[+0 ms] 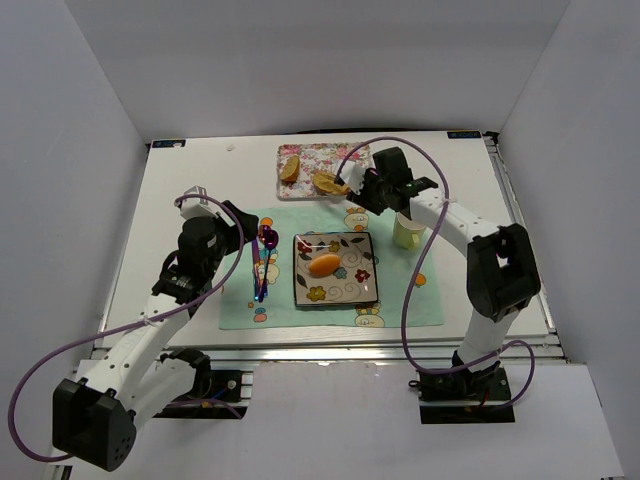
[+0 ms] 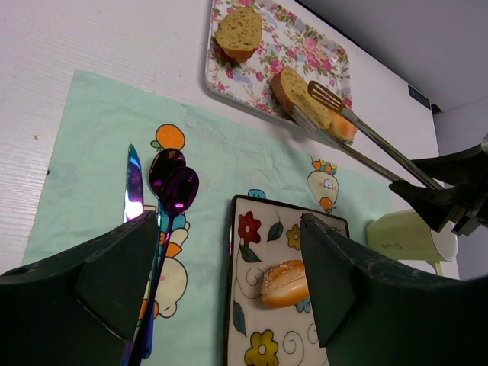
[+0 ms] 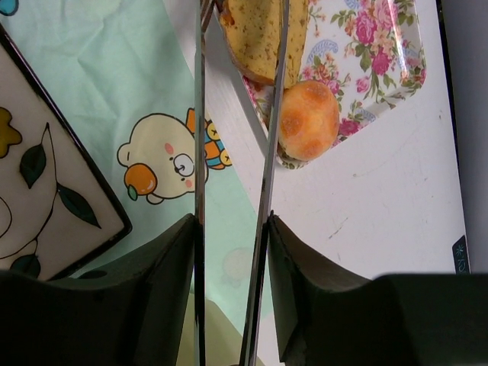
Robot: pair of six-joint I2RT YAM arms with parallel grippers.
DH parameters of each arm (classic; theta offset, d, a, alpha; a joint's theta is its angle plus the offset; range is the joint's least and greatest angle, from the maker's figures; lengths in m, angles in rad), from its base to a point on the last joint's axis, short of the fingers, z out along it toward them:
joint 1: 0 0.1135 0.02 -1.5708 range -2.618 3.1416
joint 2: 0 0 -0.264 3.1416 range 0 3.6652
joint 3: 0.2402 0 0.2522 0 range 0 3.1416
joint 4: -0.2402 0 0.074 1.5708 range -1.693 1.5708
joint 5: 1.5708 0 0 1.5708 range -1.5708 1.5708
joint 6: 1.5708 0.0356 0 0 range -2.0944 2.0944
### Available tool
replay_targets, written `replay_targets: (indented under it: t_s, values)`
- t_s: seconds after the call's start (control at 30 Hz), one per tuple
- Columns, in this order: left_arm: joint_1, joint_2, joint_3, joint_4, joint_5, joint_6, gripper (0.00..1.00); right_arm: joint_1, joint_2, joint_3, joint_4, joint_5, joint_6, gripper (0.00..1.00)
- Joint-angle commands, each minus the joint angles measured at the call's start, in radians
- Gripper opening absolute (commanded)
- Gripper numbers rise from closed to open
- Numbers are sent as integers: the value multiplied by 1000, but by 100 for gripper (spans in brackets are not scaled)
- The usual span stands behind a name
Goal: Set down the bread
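The bread (image 1: 326,182), a flat tan slice with a darker crust, lies on the floral tray (image 1: 312,154) at the back. It also shows in the left wrist view (image 2: 305,97) and the right wrist view (image 3: 258,34). My right gripper (image 1: 372,190) (image 3: 232,221) is shut on metal tongs (image 3: 267,152). The tong tips (image 2: 326,94) sit on either side of the slice, which rests on the tray. My left gripper (image 1: 238,218) (image 2: 229,229) is open and empty above the green placemat (image 1: 240,300).
A yellowish wedge (image 1: 290,168) and a round orange bun (image 3: 309,118) share the tray. A square flowered plate (image 1: 355,288) holds another orange bun (image 1: 324,264). A yellow-green cup (image 1: 407,231) stands under the right arm. A knife and purple spoon (image 1: 262,262) lie left of the plate.
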Motion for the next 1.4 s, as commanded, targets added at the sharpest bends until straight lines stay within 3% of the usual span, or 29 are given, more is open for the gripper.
replay_targets:
  t_s: [0.0, 0.13, 0.3, 0.47, 0.7, 1.13, 1.3, 1.37]
  values:
    - [3, -12, -7, 19, -4, -6, 84, -3, 16, 15, 31, 31, -1, 46]
    - [3, -12, -8, 20, -4, -8, 84, -4, 31, 27, 23, 52, -1, 41]
    - [3, -18, -7, 25, -5, -10, 84, -3, 13, 38, -3, 35, 11, 19]
    - [3, -25, -7, 30, -8, -11, 84, -4, -78, 44, -44, 5, 46, 10]
    - [3, -25, -4, 48, 1, -13, 84, -3, -265, -20, -159, -112, 104, 9]
    - [3, -34, -33, 67, 18, -33, 84, -3, -716, -396, -367, -239, 127, 13]
    - [3, -3, -31, 109, 42, -34, 84, -4, -773, -486, -370, -221, 129, 18]
    - [3, 8, -27, 116, 50, -33, 84, -3, -785, -496, -367, -219, 134, 27]
